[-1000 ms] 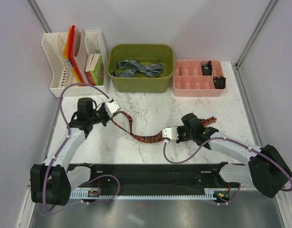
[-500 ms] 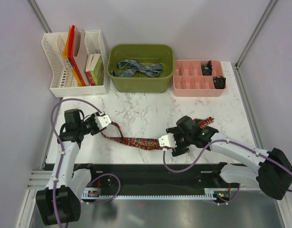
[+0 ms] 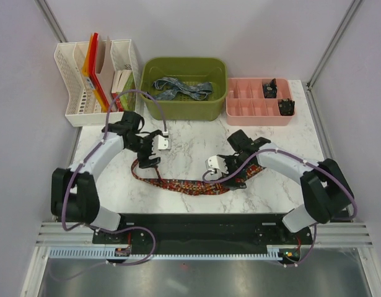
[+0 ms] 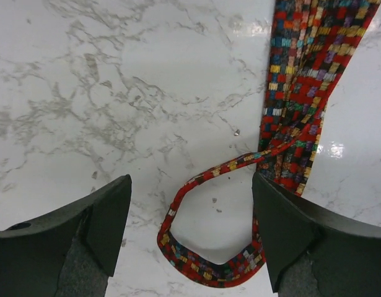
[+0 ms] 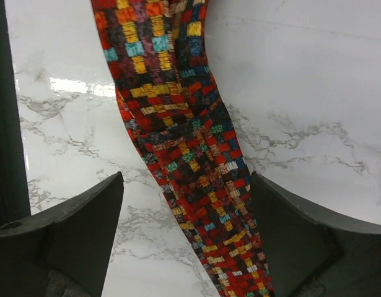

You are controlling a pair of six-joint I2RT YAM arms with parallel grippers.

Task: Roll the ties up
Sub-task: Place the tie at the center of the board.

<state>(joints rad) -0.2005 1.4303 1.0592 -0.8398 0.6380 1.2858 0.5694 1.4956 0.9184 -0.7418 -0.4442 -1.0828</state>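
Note:
A red, orange and dark patterned tie lies stretched out on the marble table, its narrow left end curled in a small loop. My left gripper hovers open over that loop, with the loop between its fingers and untouched. My right gripper is open above the wider part of the tie, which runs between its fingers without contact. A blue-grey tie lies bunched in the green bin.
A white file organiser with folders stands at the back left. At the back right, a pink divided tray holds small dark items. A black strip runs along the near table edge.
Both grippers held the red tie a second ago, pulled it out straight, then opened and let it go. It now lies flat, and both arms have shifted over its ends.

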